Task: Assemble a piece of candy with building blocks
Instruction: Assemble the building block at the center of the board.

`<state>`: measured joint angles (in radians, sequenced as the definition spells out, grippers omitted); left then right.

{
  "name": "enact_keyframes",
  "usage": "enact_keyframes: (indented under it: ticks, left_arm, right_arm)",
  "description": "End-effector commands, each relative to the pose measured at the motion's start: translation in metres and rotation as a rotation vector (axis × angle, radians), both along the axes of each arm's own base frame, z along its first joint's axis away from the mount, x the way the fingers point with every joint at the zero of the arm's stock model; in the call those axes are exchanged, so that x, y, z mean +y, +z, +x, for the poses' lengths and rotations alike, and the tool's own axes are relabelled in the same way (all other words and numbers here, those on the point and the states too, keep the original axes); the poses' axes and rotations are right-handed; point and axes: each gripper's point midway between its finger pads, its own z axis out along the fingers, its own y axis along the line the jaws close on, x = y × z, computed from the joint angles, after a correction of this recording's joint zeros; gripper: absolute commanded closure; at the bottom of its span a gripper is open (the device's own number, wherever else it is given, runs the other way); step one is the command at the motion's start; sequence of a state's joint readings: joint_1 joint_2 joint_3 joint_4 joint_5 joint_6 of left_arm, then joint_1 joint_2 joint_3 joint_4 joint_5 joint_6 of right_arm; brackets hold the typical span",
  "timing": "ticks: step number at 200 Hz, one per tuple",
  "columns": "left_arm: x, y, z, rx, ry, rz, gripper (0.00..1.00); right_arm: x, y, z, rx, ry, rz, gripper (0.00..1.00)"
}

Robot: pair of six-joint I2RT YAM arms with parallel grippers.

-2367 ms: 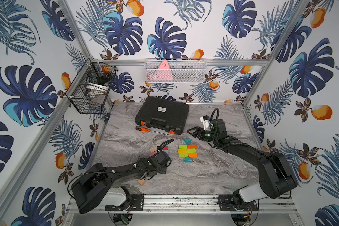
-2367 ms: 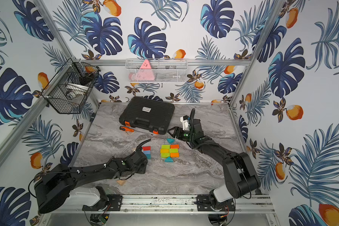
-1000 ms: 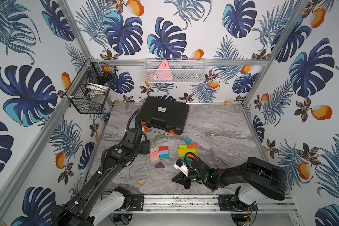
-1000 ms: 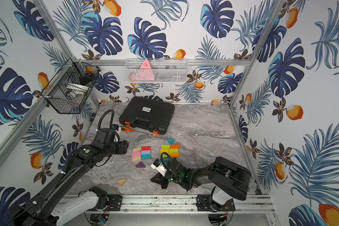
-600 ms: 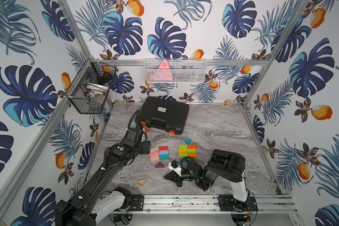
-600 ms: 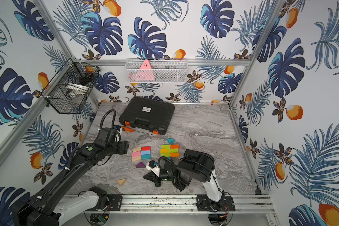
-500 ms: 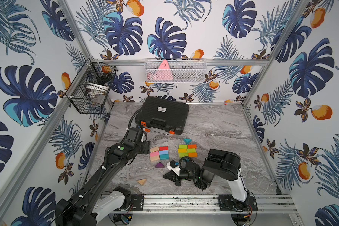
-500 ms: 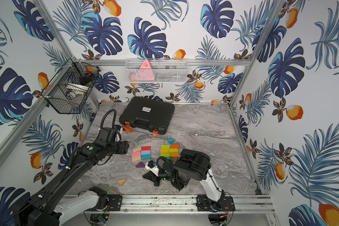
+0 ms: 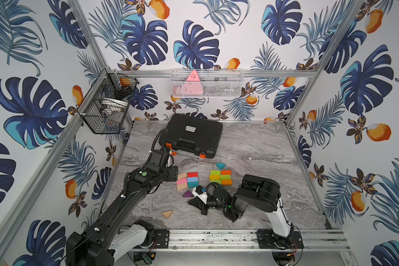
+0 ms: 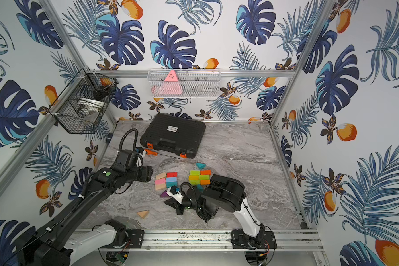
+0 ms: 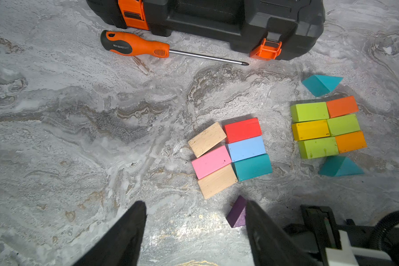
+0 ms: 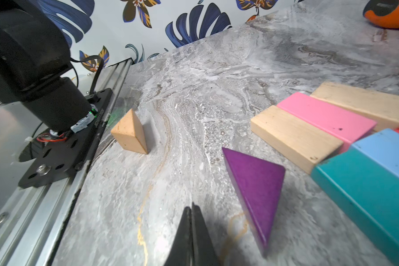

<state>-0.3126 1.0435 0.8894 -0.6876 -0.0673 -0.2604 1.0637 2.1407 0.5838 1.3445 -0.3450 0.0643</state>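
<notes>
Right gripper (image 12: 191, 209) has repositioned since the earlier view and now sits low, jaws closed and empty, just beside the purple wedge (image 12: 256, 186). Left gripper (image 11: 194, 205) hovers open, holding nothing, near the six-brick block (image 11: 244, 148). Probable next step: nudge wedge against block.

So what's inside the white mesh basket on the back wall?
A pink triangle stands in the white mesh basket, its tip above the rim. Beside it lie small dark bits; the mesh blurs them beyond telling.
</notes>
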Motion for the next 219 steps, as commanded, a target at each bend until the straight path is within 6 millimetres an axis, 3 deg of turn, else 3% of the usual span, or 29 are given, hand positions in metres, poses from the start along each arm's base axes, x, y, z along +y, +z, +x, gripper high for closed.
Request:
enact_keyframes:
  ticks: [1,219]
  left_arm:
    - [-0.001,0.002,0.003,-0.017,-0.010,-0.005,0.27]
    - [-0.004,0.002,0.003,-0.018,-0.021,-0.012,0.25]
  right_arm:
    - [-0.005,-0.017,0.007,0.029,-0.054,-0.060,0.93]
    - [-0.008,-0.039,0.024,0.077,-0.158,-0.138,0.87]
